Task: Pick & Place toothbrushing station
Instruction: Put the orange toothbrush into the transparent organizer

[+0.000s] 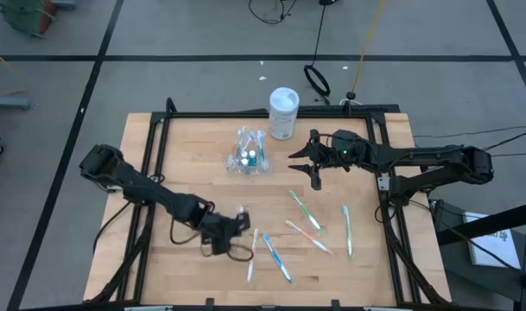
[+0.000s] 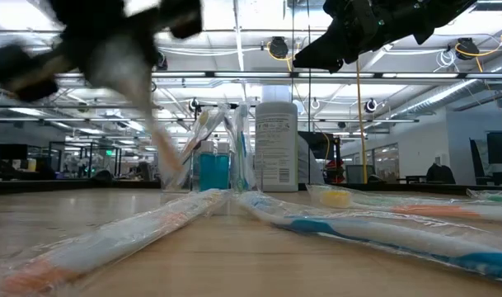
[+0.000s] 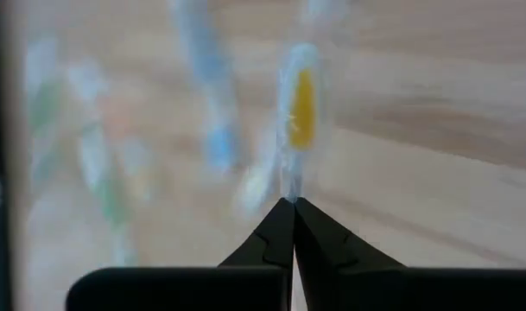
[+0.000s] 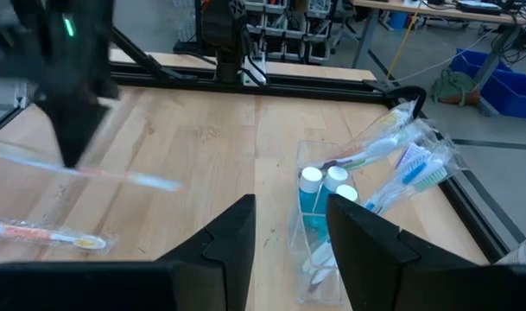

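Pale wooden table [image 1: 193, 155] carries the clear plastic cup [image 1: 250, 161] near its far middle, with wrapped toothbrushes and blue tubes inside. More slim wrapped toothbrushes [image 1: 310, 226] lie scattered toward the near right. At the near left, the left gripper [image 1: 238, 219] is clenched on a wrapped toothbrush [image 3: 299, 112]. The right gripper [image 1: 302, 160] hovers just right of the cup, fingers parted, empty.

blurred toothbrushes [image 3: 212, 112], blurred left arm [image 2: 110, 49]
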{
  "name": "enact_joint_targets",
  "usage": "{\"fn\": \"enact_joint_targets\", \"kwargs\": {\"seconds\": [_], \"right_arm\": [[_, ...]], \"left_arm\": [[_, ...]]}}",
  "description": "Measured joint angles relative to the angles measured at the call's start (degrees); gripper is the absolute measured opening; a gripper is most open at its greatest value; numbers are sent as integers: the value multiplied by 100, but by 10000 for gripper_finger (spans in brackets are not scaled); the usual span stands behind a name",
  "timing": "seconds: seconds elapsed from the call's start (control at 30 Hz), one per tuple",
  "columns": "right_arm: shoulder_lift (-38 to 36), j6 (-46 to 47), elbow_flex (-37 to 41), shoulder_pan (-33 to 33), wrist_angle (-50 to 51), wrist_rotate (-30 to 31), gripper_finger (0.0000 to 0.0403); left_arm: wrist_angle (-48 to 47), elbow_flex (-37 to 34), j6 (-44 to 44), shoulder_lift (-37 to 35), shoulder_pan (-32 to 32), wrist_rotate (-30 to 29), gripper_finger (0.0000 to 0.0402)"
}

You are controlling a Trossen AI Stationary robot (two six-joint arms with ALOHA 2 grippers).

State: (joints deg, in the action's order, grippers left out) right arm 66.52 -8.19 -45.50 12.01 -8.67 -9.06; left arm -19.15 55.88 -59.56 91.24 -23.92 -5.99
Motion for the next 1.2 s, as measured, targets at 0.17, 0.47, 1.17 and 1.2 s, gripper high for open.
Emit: {"fn": "enact_joint_targets", "kwargs": {"seconds": [0.17, 0.47, 1.17, 1.2], "right_arm": [[0, 0, -8, 0, -6, 2, 134], [0, 0, -9, 0, -10, 2, 134], [0, 0, -4, 0, -8, 2, 134], [0, 0, -4, 0, -7, 2, 134]], "left_arm": [[-158, 550, 1334, -429, 403, -630, 5], [263, 779, 3252, -1863, 1524, -1053, 5], [3700, -2090, 5654, -2420, 3719, -1695, 6], [3702, -2104, 5702, -2382, 3732, -1717, 8]]}}
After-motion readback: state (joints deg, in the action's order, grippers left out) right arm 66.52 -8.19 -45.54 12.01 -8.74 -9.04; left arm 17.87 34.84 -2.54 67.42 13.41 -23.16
